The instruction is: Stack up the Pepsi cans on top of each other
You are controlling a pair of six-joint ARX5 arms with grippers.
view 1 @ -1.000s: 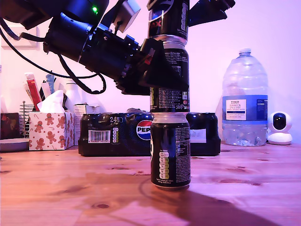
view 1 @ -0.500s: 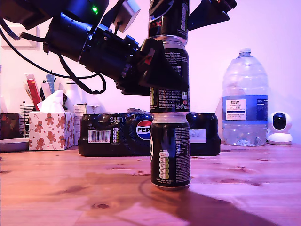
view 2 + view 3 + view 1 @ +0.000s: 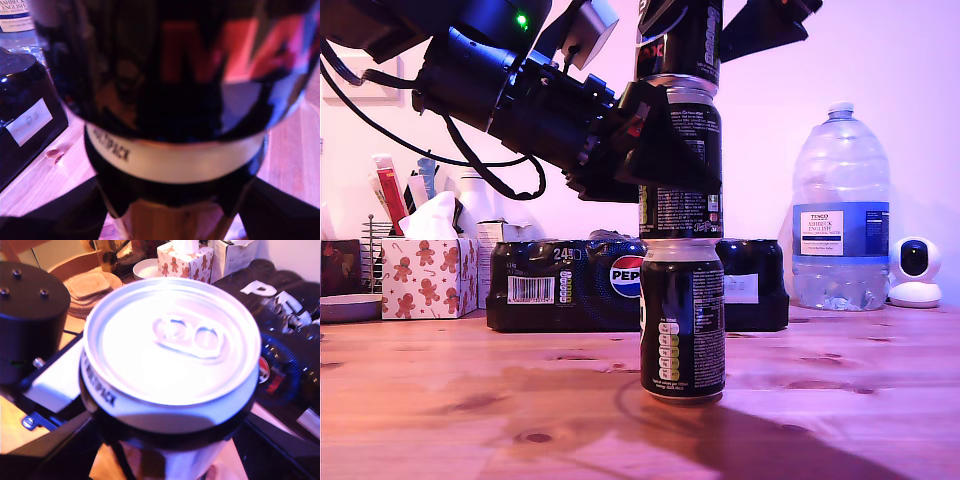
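Three black Pepsi cans stand in a column in the exterior view. The bottom can [image 3: 682, 320] stands upright on the wooden table [image 3: 470, 400]. The middle can [image 3: 680, 212] sits on it, with my first gripper [image 3: 670, 140] shut on it, reaching in from the exterior view's left. The top can [image 3: 680, 40] is at the middle can's rim; whether it rests there I cannot tell. My second gripper [image 3: 715, 35] is shut on it from the upper right. The first wrist view shows the top can's body [image 3: 190, 65] over the middle can's silver rim [image 3: 180, 160]. The top can's lid [image 3: 172, 345] fills the second wrist view.
A black shrink-wrapped Pepsi 24-pack [image 3: 560, 285] lies behind the stack. A large water bottle [image 3: 840, 210] and a small white camera [image 3: 917, 270] stand at the exterior view's right. A gingerbread tissue box [image 3: 428, 275] stands at its left.
My second gripper has shifted very slightly by the top can. The cans and the first arm have not visibly moved.
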